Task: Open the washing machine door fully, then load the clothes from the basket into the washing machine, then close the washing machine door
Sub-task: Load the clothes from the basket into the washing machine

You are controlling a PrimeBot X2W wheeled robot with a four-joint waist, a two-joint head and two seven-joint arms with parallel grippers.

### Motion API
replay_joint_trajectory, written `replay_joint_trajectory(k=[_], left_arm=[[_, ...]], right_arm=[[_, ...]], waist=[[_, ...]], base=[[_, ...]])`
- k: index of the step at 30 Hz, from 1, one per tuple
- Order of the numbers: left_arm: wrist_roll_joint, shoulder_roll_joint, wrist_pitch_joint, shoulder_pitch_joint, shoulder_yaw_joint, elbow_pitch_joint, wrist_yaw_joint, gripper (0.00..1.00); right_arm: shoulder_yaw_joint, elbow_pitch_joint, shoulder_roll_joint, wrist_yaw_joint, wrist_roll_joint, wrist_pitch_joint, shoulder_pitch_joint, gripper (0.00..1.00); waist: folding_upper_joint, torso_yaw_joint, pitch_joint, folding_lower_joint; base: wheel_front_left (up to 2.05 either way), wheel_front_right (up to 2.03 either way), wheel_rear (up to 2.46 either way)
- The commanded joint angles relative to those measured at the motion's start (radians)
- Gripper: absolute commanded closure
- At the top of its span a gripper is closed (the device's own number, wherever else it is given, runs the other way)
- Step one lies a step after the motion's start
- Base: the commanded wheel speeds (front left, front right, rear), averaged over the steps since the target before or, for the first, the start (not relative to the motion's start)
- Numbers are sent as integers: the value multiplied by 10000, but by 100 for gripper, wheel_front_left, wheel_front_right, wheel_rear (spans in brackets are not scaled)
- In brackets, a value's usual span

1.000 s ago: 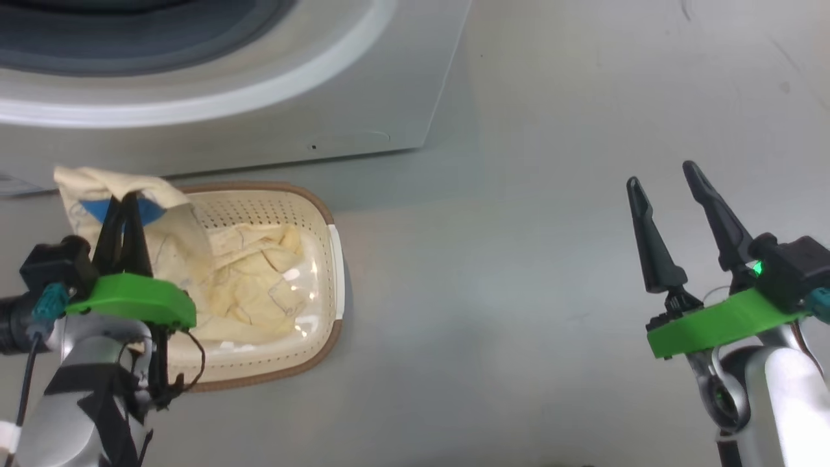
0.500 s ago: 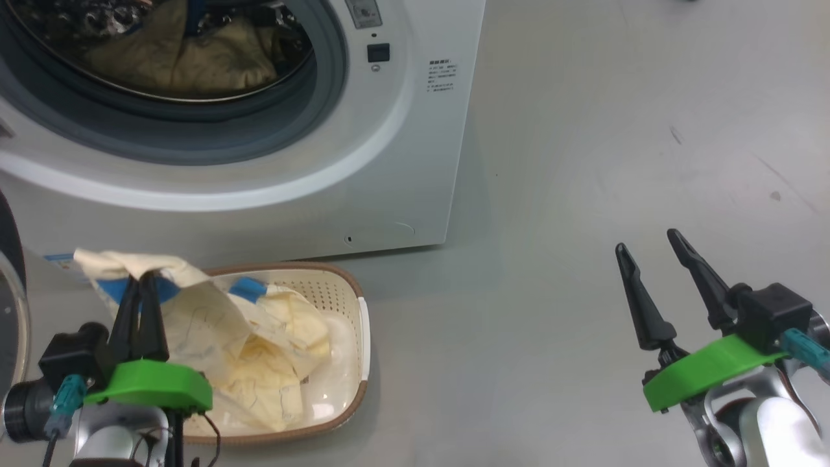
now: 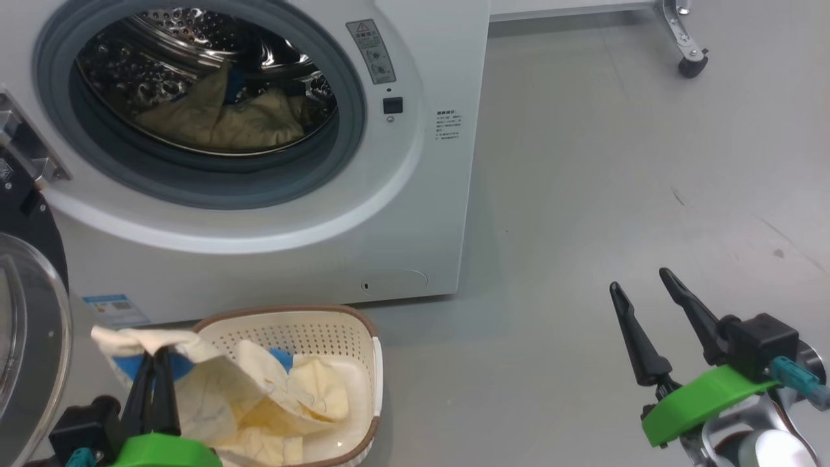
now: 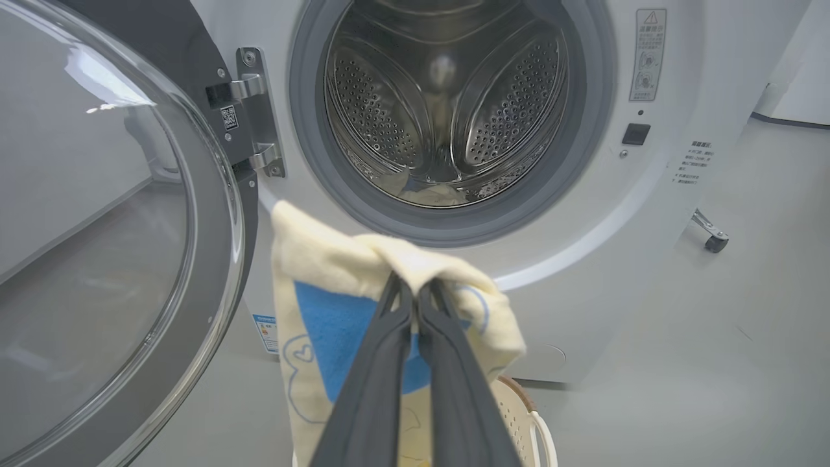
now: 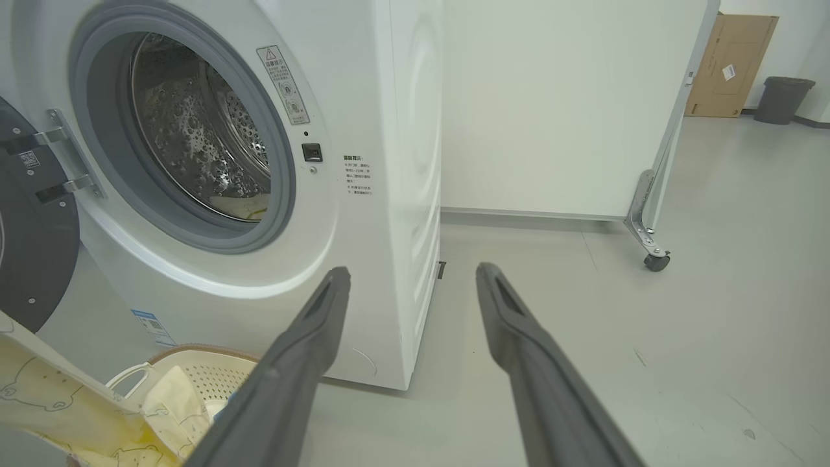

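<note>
Left gripper clenched on a fold of the clothes, held above the basket, tail hanging into it, aimed at the washing machine drum. Washing machine door swung wide, path clear. Right gripper spread, empty, parked aside, likely to stay clear

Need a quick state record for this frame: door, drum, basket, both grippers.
door: washing machine door swung open, at the robot's left of the opening
drum: steel drum with a pale yellow garment lying inside
left gripper: left gripper shut on the clothes, raised
basket: basket on the floor before the washing machine; the held fabric trails into it
right gripper: right gripper open, empty, over bare floor
stage: loading; door not yet closed
</note>
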Motion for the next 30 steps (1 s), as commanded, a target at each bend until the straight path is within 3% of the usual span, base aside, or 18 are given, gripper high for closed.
replay_joint_trajectory(k=[1,12,30], left_arm=[[-35,277,24,-207,428,-481,346,100],[-70,266,225,207,280,-863,517,100],[-217,294,268,-126,187,-646,411,100]], right_arm=[[196,-437,-96,-29,-4,50,-120,0],[221,-639,-96,-29,68,196,134,0],[408,-644,-96,-29,165,139,49,0]], waist=[[-1,14,-136,1],[-1,-19,-303,1],[-1,-124,-82,1]], base=[[0,0,0],[0,0,0],[0,0,0]])
